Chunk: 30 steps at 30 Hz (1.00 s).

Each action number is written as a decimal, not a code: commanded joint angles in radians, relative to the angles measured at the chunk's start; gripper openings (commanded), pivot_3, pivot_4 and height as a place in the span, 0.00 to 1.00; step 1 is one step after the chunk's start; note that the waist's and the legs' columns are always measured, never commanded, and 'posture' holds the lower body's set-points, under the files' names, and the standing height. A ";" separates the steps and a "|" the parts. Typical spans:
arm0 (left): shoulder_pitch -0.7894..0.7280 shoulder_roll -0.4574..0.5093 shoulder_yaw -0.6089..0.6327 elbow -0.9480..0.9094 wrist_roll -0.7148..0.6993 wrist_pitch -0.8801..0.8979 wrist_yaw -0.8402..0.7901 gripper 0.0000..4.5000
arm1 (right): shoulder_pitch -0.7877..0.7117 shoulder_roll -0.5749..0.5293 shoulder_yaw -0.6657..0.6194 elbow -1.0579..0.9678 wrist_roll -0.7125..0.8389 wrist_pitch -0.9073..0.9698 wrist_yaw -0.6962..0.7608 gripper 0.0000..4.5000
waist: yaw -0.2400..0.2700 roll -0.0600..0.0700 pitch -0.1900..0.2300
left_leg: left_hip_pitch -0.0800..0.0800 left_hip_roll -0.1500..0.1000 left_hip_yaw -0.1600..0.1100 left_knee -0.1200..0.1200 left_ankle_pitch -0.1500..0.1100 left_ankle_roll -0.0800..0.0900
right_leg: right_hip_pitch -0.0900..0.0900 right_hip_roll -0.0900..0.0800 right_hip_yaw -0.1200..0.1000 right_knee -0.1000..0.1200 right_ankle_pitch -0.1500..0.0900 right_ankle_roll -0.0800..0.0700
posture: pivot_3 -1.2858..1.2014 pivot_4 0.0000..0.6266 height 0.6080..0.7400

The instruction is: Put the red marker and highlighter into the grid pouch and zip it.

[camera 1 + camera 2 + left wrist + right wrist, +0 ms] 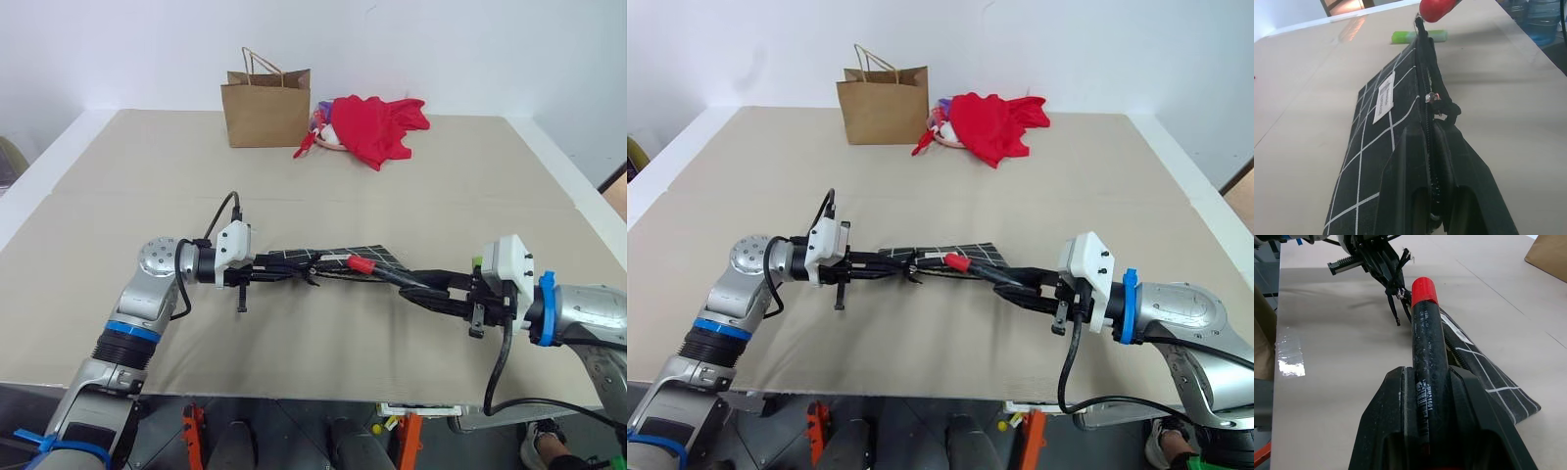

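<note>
The left claw (284,272) is clenched on the zipper edge of the flat black fabric grid pouch with white lines (338,260), holding it above the table. The right claw (1426,396) grasps the slim black red marker (1425,333), its red end beside the pouch's opening. The chunky light-green highlighter (1419,35) lies on the table beyond the pouch's far end.

The grid pouch (1376,132) is black with white lines (white label), the red marker (1425,347) black, red-ended.
</note>
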 commanded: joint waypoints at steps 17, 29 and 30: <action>-0.010 -0.011 0.013 -0.092 -0.020 -0.021 0.016 0.00 | -0.022 -0.033 0.057 0.076 -0.138 -0.083 0.031 0.14 | 0.000 0.000 0.000 | 0.000 0.000 0.000 0.002 0.000 0.000 | 0.001 0.000 0.000 0.000 0.001 0.002 | 0.52 0.24 1.00; -0.005 -0.057 -0.014 -0.111 -0.010 -0.024 0.026 0.00 | -0.159 0.032 0.183 0.108 -0.162 -0.067 0.010 0.14 | 0.000 0.000 0.000 | 0.000 0.000 0.000 0.002 0.000 0.000 | 0.001 0.000 0.000 0.000 0.001 0.003 | 0.52 0.24 1.00; -0.004 -0.059 -0.015 -0.109 -0.009 -0.025 0.026 0.00 | -0.170 0.039 0.188 0.110 -0.161 -0.063 0.007 0.14 | 0.000 0.000 0.000 | 0.000 0.000 0.000 0.002 0.000 0.000 | 0.001 0.000 0.000 0.000 0.001 0.003 | 0.52 0.24 1.00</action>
